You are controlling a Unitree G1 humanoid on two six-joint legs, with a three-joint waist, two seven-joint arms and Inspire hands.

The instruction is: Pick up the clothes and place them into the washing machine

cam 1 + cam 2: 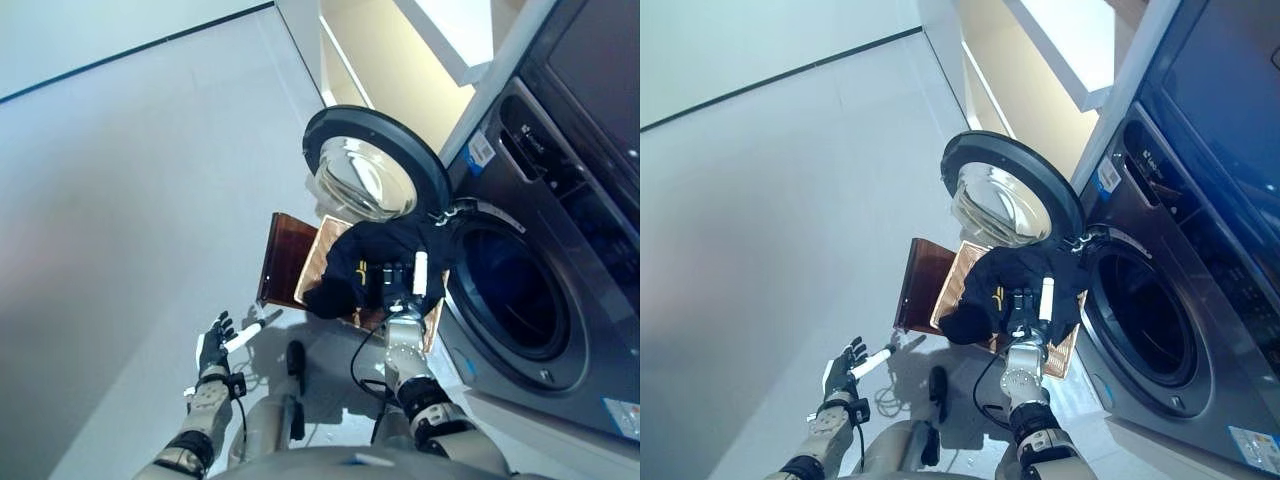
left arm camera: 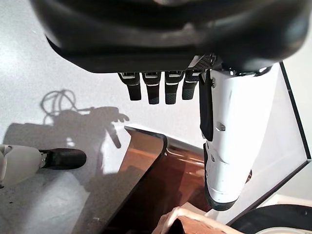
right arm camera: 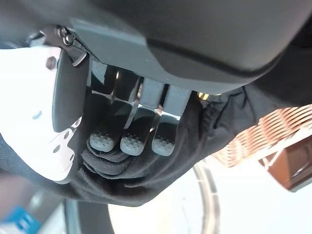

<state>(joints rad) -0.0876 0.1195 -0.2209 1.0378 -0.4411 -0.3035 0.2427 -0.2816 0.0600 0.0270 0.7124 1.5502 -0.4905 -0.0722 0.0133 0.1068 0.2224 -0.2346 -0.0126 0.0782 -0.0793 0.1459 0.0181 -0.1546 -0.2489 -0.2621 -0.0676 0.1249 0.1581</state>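
My right hand [image 1: 1028, 300] has its fingers [image 3: 135, 142] curled into the black garment [image 1: 375, 262], lifted over the wicker basket [image 1: 955, 282] just beside the washing machine [image 1: 560, 300] opening. Left hand [image 1: 214, 345] hangs idle, fingers relaxed and empty. Next: swing right past the open door [image 1: 372, 165], push deep into the drum, watch for trailing cloth snagging the rim.

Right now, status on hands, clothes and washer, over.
Right hand shut on black garment, lifted over wicker basket. Left hand open, idle. Washer door open, drum clear.
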